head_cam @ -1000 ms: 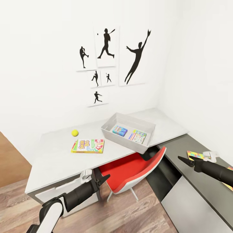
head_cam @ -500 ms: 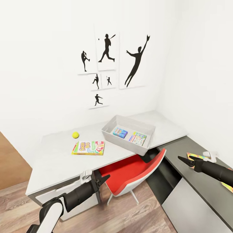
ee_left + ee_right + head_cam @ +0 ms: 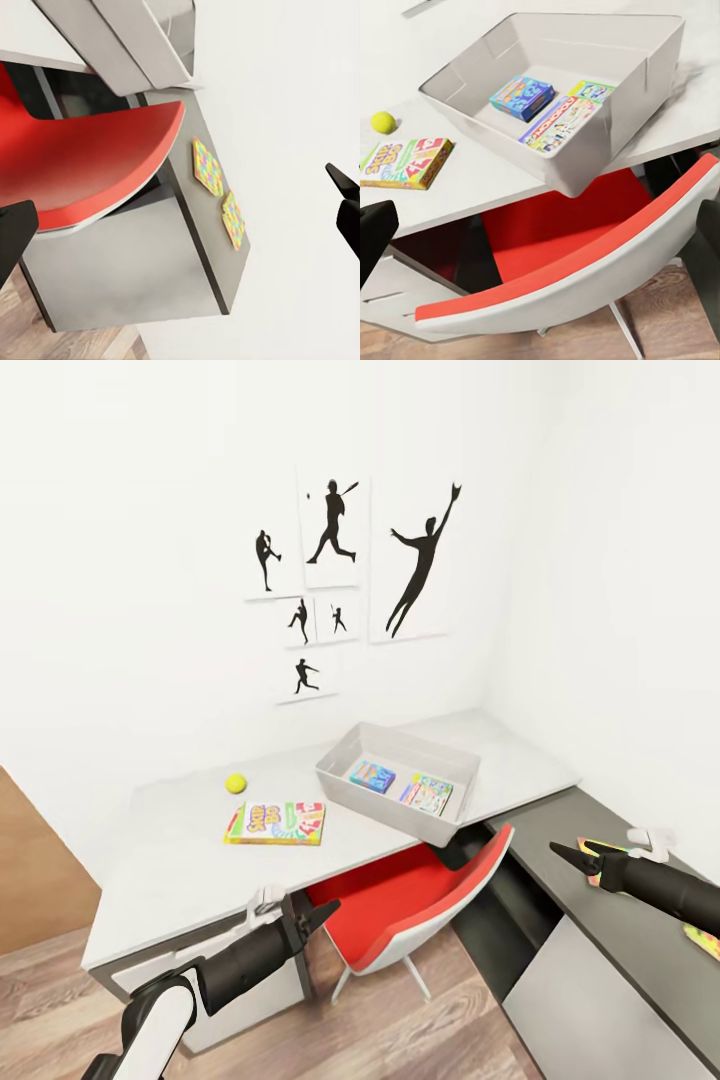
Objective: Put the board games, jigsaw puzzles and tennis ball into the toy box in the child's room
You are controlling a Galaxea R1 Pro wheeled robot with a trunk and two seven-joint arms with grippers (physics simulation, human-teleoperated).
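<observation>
The white L-shaped desk (image 3: 180, 860) fills the room corner, under black baseball-player silhouette prints (image 3: 345, 575) on the wall. Its darker grey right-hand section (image 3: 590, 950) runs along the right wall. A red moulded chair with a white shell (image 3: 420, 905) sits pushed under the desk between the two sections.

The grey open-topped plastic toy box (image 3: 400, 780) rests on the white desk top with its near corner overhanging the front edge above the chair. Inside it lie two board games, a blue box (image 3: 521, 97) and a flatter multicoloured box (image 3: 559, 124) just beside it.

A third board game, a flat box with red, yellow and green panels (image 3: 277, 823), lies on the desk top left of the toy box, apart from it. The yellow-green tennis ball (image 3: 235, 783) sits near it, farther back.

Two multicoloured jigsaw puzzles (image 3: 217, 191) lie flat on the grey section, close together.

The left gripper (image 3: 325, 910) hangs below the desk front, jaws parted, holding nothing. The right gripper (image 3: 570, 853) hovers in front of the desk, behind the chair's back, jaws parted, empty.
</observation>
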